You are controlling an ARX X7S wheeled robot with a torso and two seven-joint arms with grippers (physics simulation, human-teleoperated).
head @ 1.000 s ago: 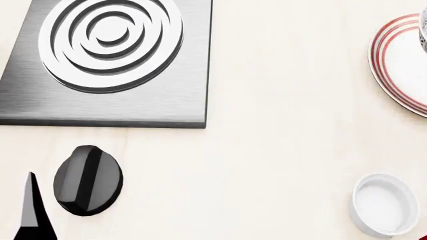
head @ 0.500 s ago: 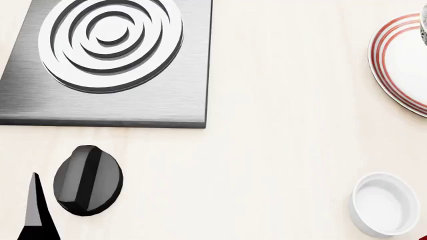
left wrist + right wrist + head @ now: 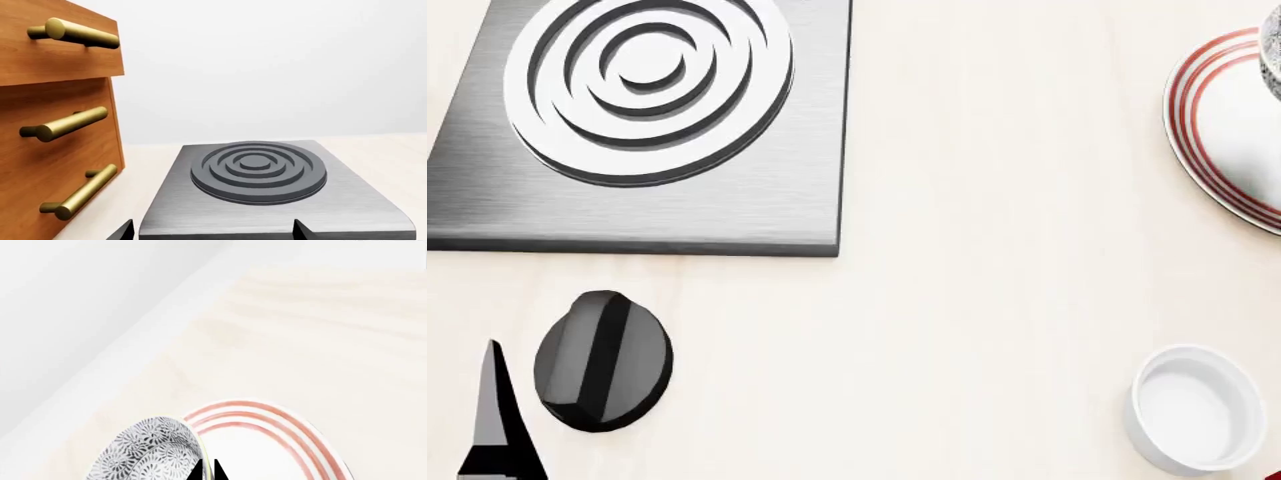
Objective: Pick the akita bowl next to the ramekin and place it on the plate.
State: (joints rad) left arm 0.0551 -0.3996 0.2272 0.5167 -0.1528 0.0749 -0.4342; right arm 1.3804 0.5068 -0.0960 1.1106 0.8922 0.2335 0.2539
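Observation:
The akita bowl, grey-and-white lacy, fills the near part of the right wrist view. My right gripper is shut on its rim, one fingertip inside and one outside. The bowl sits at the edge of the plate, which is white with red rings. I cannot tell whether the bowl rests on the plate or hangs above it. In the head view only a sliver of the bowl shows over the plate at the right edge. The plain white ramekin stands alone at the lower right. My left gripper is open and empty in front of the hob.
A steel hob with a ringed burner lies at the upper left, with a black knob below it. One left finger shows beside the knob. Wooden drawers with brass handles stand beside the hob. A white wall borders the counter behind the plate.
The left finger in the head view shifted slightly beside the knob. The bowl's sliver over the plate at the right edge moved a little. Ramekin and plate stayed put.

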